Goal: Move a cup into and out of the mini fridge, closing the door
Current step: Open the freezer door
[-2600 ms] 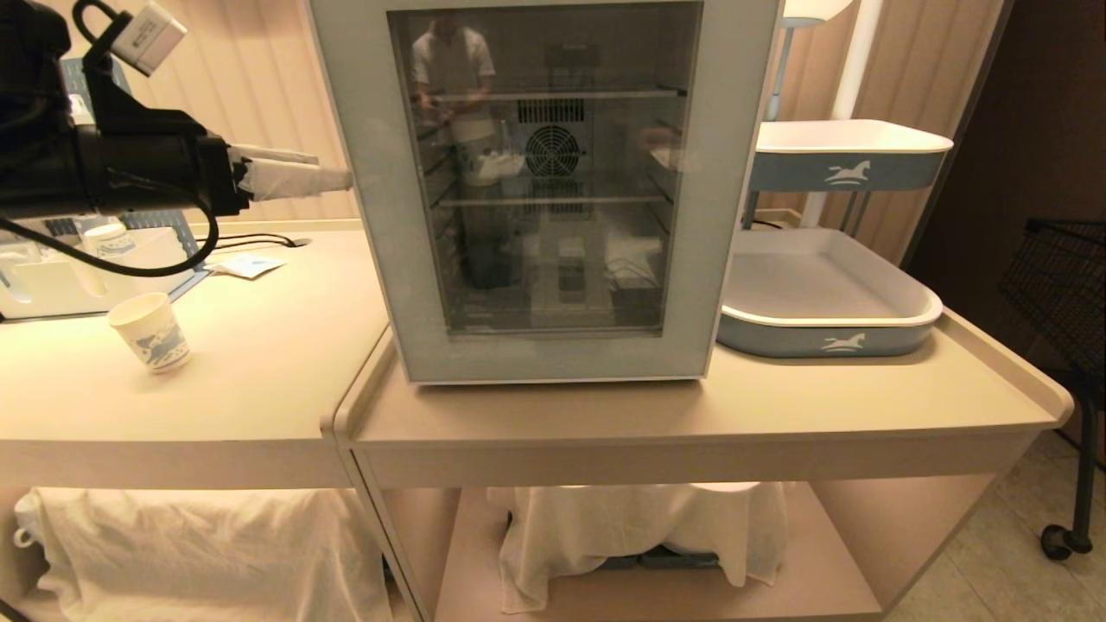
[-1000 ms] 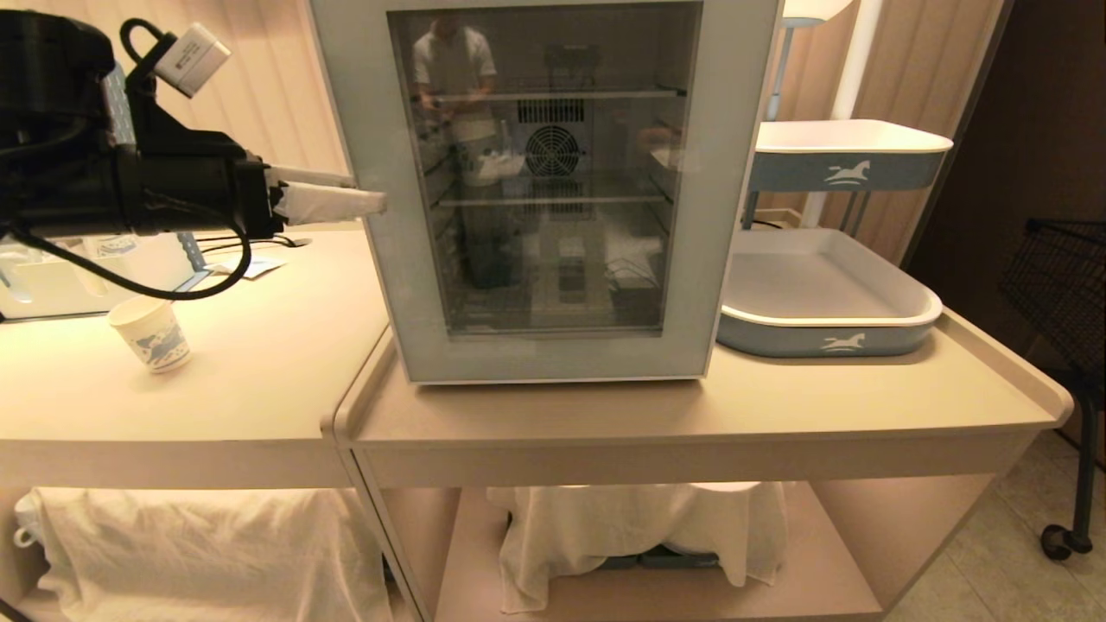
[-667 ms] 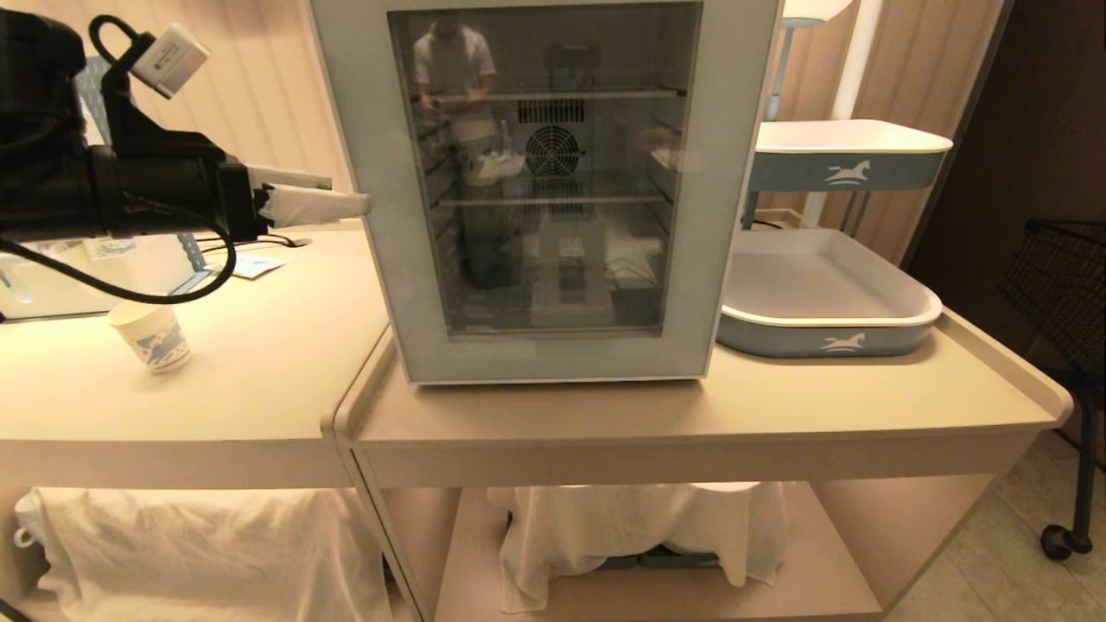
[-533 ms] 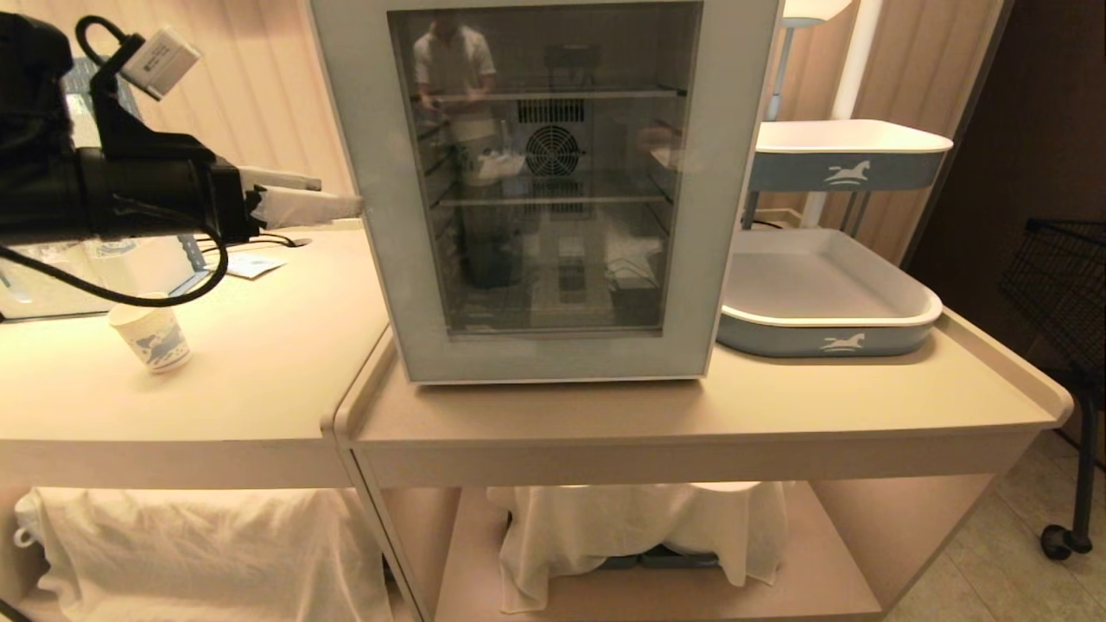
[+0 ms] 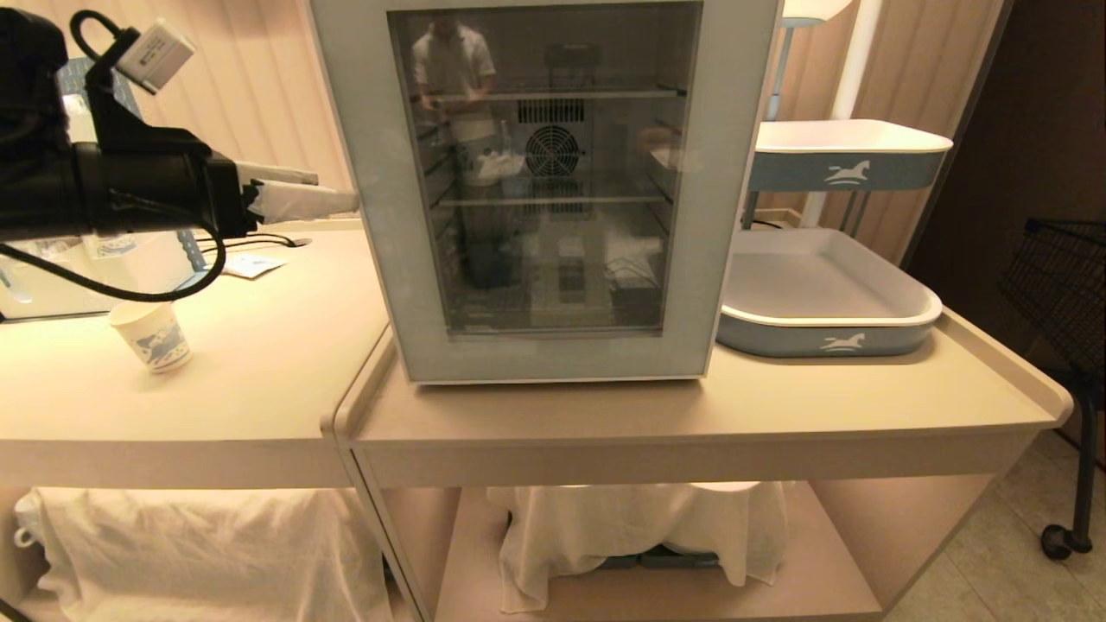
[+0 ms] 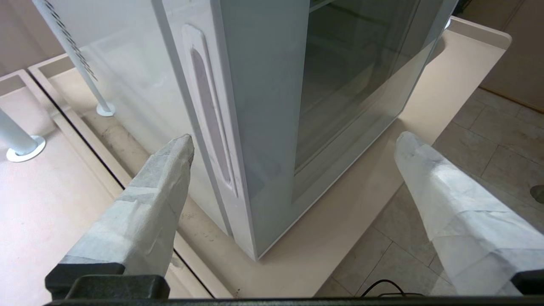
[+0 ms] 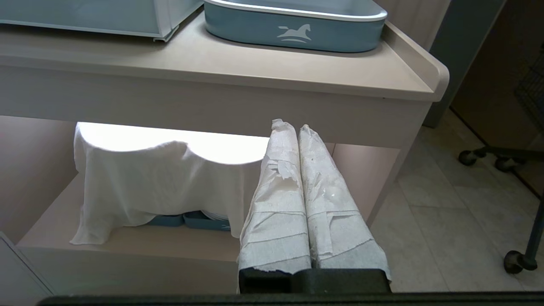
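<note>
The white mini fridge (image 5: 553,186) stands on the counter with its glass door (image 5: 544,173) shut. The cup (image 5: 151,335), white paper with a blue print, stands upright on the left counter, apart from both grippers. My left gripper (image 5: 337,188) is level at the fridge's left side, open and empty. In the left wrist view the left gripper (image 6: 295,138) straddles the door's corner. One finger (image 6: 161,199) is beside the recessed handle (image 6: 208,119), the other finger (image 6: 446,204) in front of the glass. My right gripper (image 7: 293,125) hangs shut and empty below the counter front.
A blue-and-white tray (image 5: 829,302) lies right of the fridge, another tray (image 5: 851,151) on a stand behind it. White cloths (image 5: 639,527) cover the lower shelves. A black wire cart (image 5: 1063,285) stands at far right. A person's reflection shows in the glass.
My left gripper, whose finger overlapped the door's left frame a second ago, has drawn back a little to the left, still open. The door stays shut and the cup has not moved.
</note>
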Controlling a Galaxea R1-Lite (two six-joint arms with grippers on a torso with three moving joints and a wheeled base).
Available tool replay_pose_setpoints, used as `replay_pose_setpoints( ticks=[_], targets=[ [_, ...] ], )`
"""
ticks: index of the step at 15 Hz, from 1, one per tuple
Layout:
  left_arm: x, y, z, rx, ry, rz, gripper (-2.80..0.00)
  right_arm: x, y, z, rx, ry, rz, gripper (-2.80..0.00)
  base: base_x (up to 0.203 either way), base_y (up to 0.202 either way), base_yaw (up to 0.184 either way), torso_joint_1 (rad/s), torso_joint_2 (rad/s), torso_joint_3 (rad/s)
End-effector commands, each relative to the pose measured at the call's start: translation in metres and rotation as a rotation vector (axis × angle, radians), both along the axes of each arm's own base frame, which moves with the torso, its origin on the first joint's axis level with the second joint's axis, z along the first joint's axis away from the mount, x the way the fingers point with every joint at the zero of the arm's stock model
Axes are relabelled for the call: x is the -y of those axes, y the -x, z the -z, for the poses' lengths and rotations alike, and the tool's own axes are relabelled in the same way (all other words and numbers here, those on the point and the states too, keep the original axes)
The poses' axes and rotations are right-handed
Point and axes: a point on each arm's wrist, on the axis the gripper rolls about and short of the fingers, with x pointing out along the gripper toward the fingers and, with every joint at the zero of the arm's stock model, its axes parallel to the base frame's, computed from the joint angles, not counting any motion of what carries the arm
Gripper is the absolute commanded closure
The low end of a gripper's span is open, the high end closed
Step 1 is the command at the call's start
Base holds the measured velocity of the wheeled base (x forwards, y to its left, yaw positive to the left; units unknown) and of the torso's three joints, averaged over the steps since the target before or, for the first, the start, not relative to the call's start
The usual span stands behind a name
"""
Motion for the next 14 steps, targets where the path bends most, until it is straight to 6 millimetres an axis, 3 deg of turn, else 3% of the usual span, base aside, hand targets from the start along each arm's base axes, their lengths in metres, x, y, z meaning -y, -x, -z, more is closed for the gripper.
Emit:
replay_pose_setpoints(
  ticks=[1,14],
  targets=[
    [0.0,-0.008,0.004,-0.011,0.002,0.006,-2.8,0.0,0.0,0.0,0.001,0.001,0.0,0.0,0.0,0.0,0.0,0.0,0.0,0.0],
    [0.012,-0.025,0.01,-0.032,0.01,0.043,-2.8,0.0,0.0,0.0,0.001,0.001,-0.001,0.0,0.0,0.0,0.0,0.0,0.0,0.0]
  ],
)
